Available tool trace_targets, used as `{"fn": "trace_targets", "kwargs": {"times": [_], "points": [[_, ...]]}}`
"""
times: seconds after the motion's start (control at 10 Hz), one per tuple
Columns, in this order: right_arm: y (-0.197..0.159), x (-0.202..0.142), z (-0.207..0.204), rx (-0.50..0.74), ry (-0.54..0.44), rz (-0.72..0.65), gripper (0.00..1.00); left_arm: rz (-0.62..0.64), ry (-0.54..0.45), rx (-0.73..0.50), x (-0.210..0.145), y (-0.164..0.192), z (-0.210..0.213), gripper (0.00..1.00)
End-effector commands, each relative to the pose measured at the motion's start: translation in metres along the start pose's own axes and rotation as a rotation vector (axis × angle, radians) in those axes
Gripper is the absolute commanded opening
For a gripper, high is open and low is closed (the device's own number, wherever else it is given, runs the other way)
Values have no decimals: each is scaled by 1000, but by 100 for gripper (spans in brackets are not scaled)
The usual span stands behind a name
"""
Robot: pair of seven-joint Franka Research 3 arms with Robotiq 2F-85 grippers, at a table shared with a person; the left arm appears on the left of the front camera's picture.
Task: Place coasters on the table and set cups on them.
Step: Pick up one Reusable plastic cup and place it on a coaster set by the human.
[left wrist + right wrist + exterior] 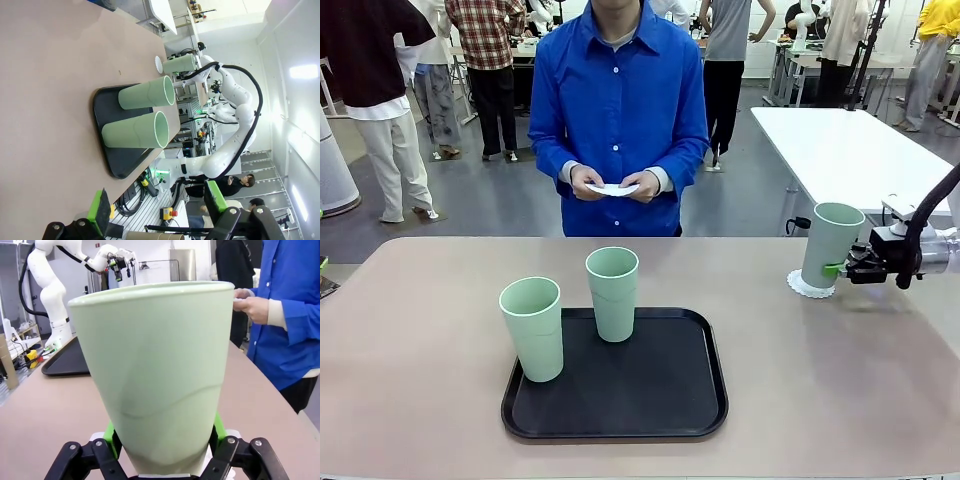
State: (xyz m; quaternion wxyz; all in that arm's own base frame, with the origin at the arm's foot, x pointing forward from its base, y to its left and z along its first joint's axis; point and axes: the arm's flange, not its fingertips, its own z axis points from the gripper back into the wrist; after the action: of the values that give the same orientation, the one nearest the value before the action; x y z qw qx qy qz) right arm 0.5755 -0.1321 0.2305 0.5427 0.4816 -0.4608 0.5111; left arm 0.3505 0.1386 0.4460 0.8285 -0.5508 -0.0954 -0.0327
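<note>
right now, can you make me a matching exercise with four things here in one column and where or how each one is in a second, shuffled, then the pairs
Things
1 right-hand cup
2 black tray
3 unplaced coasters
4 left gripper

Place or state
a open, holding nothing
b in the person's hands
c gripped by the right gripper
d lying on the middle of the table

Pairs: 1-c, 2-d, 3-b, 4-a

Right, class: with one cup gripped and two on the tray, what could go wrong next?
The right pincer grips the tall cup low, on its coaster; retreating before opening could tip it or drag the coaster. The two tray cups stand close; lifting one may knock the other.
</note>
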Motion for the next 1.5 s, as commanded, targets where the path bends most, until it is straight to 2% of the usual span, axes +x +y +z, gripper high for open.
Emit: {"fn": "trace_targets", "kwargs": {"times": [0.0, 1.2, 1.3, 1.4], "points": [[-7, -6, 2, 20, 27, 22, 81, -7, -3, -10, -1, -1, 1, 100], [-34, -16, -4, -9, -9, -41, 81, -7, -3, -10, -1, -1, 1, 100], [-35, -16, -4, -12, -7, -48, 85, -7, -3, -10, -1, -1, 1, 100], [-34, -16, -4, -13, -5, -53, 100, -7, -3, -10, -1, -1, 1, 100]]}}
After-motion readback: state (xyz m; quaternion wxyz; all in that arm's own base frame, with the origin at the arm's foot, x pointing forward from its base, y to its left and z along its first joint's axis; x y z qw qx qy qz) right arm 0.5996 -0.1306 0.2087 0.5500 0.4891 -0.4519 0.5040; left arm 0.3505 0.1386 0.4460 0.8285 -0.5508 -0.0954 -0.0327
